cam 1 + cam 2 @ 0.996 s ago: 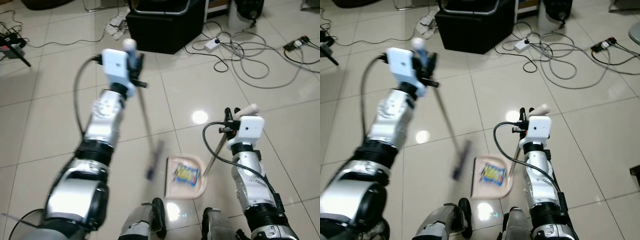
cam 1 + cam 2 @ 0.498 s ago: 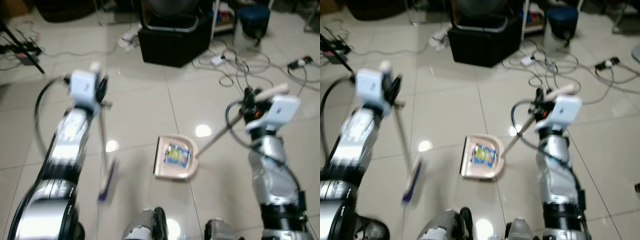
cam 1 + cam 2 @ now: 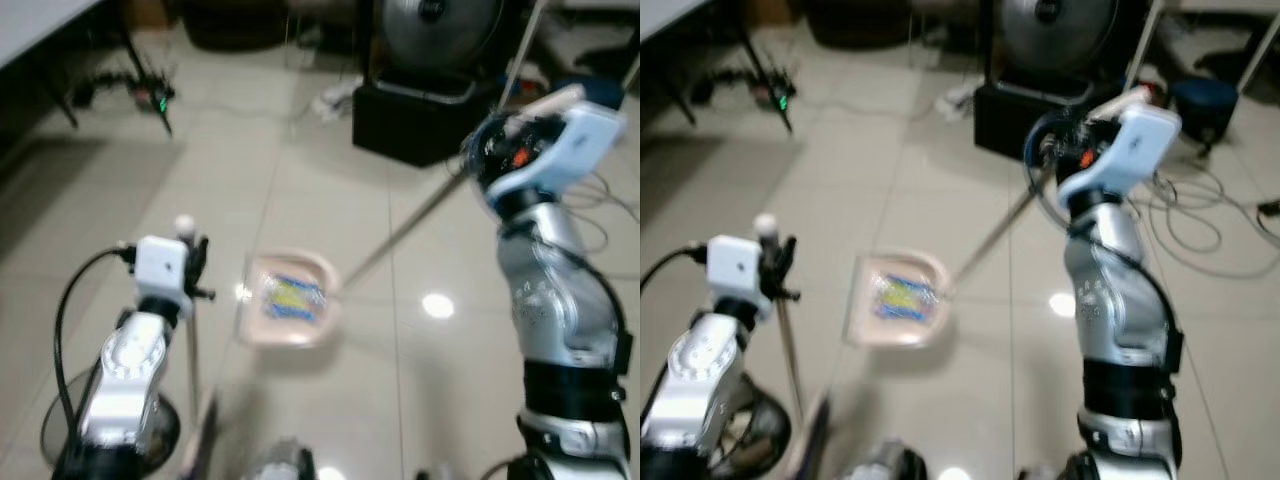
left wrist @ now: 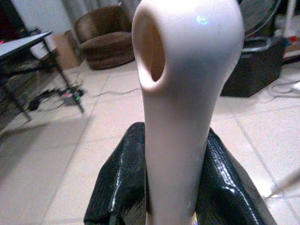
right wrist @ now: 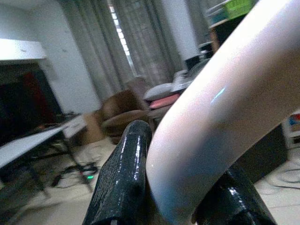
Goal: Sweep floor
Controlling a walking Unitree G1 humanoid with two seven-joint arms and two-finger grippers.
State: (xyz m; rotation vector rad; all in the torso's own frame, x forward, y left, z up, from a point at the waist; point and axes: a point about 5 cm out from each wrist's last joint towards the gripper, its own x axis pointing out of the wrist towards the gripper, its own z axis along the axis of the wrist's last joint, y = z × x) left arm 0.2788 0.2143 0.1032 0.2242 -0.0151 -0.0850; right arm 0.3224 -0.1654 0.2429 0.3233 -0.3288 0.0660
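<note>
My left gripper [image 3: 196, 268] is shut on the pale top of the broom handle [image 4: 183, 103], low at my left side. The thin shaft [image 3: 192, 352] runs down to a blurred dark brush [image 3: 205, 440] near the floor. My right gripper [image 3: 488, 150] is raised at the right and shut on the dustpan handle [image 5: 220, 122]. Its long rod [image 3: 400, 230] slants down to the pink dustpan [image 3: 262, 328], which hangs above the tiles. A yellow and blue wrapper [image 3: 290, 296] lies in the pan. A black finger [image 5: 123, 178] presses against that handle.
A black box [image 3: 415, 115] with a fan [image 3: 430, 25] behind it stands ahead. Cables [image 3: 1210, 215] lie on the tiles at the right. Table legs and a device with a green light [image 3: 150, 100] are at the far left. A brown armchair [image 4: 105, 35] stands farther back.
The whole view has swung and tipped up. My right arm has risen, lifting the dustpan off the floor. My left arm has dropped to my left with the broom.
</note>
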